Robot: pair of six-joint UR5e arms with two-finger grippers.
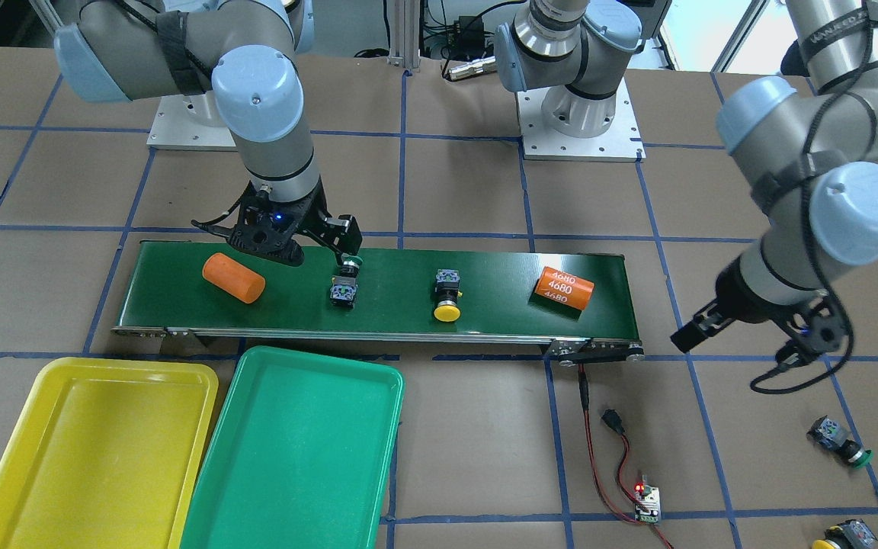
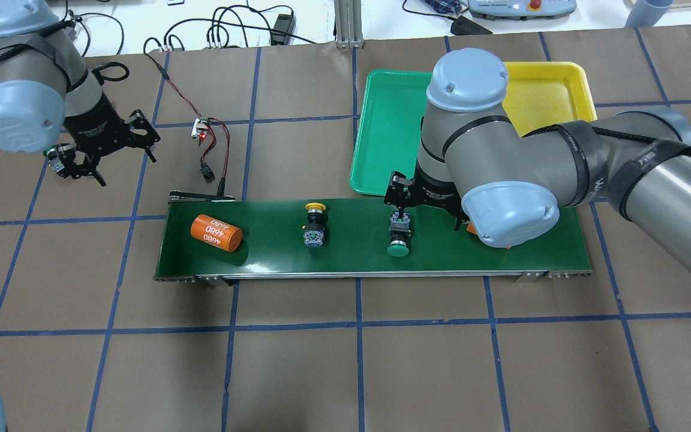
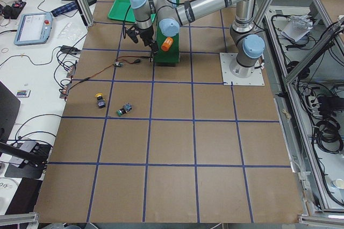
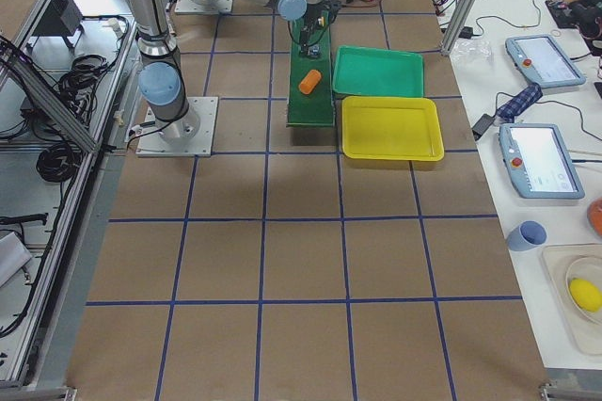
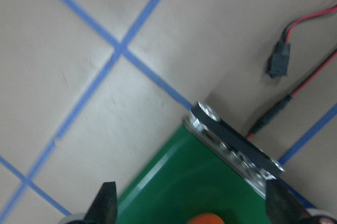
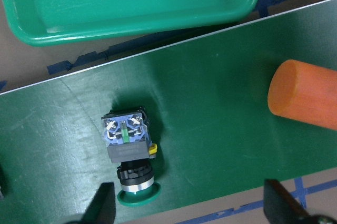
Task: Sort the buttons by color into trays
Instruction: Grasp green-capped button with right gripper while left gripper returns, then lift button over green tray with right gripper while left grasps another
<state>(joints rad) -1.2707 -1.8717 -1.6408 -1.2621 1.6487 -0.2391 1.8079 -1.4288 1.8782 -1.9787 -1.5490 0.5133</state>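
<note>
**Sorting station, both trays unfilled.** The right gripper [image 6: 192, 208], jaws apart and holding nothing, hangs over the conveyor belt [image 1: 393, 309] at the left-centre of the front-facing view. Below it the green button [image 6: 129, 153] lies on its side on the belt, cap toward the belt edge at the bottom of the wrist frame. The button sits close to the finger [image 6: 105, 205] at that frame's lower left rather than midway in the gap, so a sideways correction is probably needed before closing. This arm is judged to be making the pick because the green tray [image 1: 294, 450] and the yellow tray [image 1: 88, 442] lie on its side of the table, side by side in the lower left of the front-facing view, just off the belt. A yellow button [image 1: 447, 299] lies near the belt's centre. One orange cylinder [image 1: 233, 277] rests just beside the gripper and a second orange cylinder [image 1: 565, 288] near the belt's right end; neither is a sorting target. The left gripper [image 5: 192, 211], jaws likewise apart and empty, is off the belt's end, moving quickly, apparently toward the green button on the table. A second green button [image 1: 841, 442] and a second yellow button [image 1: 844, 536] lie on the table in the lower right corner, well apart from the trays.
</note>
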